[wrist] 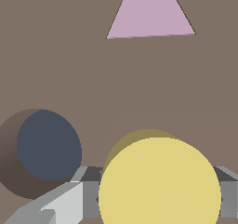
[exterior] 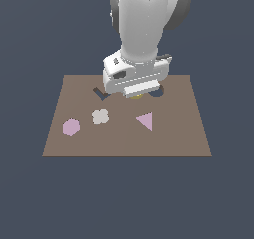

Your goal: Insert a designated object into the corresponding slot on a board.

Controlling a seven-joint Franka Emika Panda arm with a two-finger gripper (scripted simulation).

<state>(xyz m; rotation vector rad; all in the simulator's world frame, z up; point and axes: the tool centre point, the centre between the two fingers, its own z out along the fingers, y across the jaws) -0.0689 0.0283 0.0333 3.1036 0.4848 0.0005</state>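
The Panda's gripper (exterior: 136,95) clamps the yellow disc (wrist: 159,183), held flat-face-up above the brown board (exterior: 188,129) at upper centre of the exterior view. The round slot (wrist: 46,146) lies just beside it; being round, the disc shows no long axis.

Disc (wrist: 160,183) in the tool (wrist: 158,197) just beside the slot (wrist: 46,146), triangle (wrist: 149,13) nearby on the board (exterior: 183,134)

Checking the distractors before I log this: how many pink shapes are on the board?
2: pink hexagon near the board's front corner at the exterior view's left; pink triangle near its middle. The arm may hide others.
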